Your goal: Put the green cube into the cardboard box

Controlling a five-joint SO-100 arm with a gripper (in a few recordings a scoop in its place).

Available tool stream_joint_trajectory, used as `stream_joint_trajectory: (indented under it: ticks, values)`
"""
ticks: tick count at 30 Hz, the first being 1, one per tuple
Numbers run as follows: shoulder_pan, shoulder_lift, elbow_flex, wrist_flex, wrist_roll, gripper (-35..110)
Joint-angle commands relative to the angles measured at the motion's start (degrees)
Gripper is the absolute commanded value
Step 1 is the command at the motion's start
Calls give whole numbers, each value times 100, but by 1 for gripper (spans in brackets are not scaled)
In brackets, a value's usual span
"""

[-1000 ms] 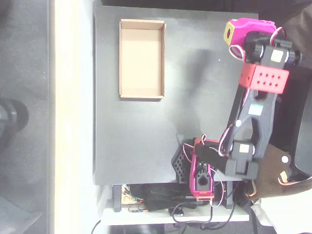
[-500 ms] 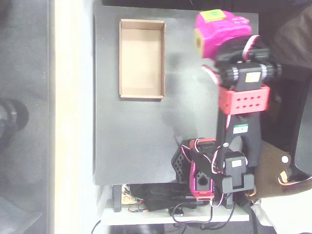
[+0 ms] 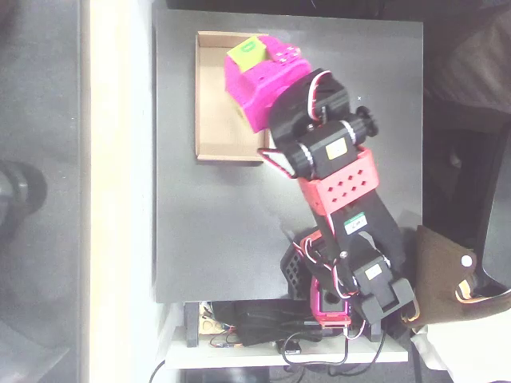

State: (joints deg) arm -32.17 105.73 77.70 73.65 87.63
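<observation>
The cardboard box (image 3: 212, 104) lies on the black table at the upper left of the overhead view, its long side running up and down the picture. My magenta gripper (image 3: 257, 80) hangs over the box's upper right part, covering that corner. A yellow-green patch with a dark green mark shows at the gripper, but I cannot tell whether it is the green cube, or whether the gripper holds the cube. The gripper's fingers point down at a slant and are hidden under its own body, so I cannot tell whether they are open or shut.
The arm stretches from its base (image 3: 355, 291) at the table's lower right diagonally up to the box. Cables and electronics (image 3: 263, 327) crowd the table's bottom edge. A brown object (image 3: 443, 267) lies off the table's right side. The table's left edge (image 3: 155, 159) is close to the box.
The arm has swung left from the table's upper right corner, carrying the gripper over the box's upper right part. The box has not moved.
</observation>
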Motion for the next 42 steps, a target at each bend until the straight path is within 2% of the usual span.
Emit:
stream_joint_trajectory:
  ticks: [1,29,42]
  values:
    - [-308,-158,-149,-9,62,3]
    - [-334,-3472,-229,0,70,4]
    - [-316,-3735,-237,0,62,4]
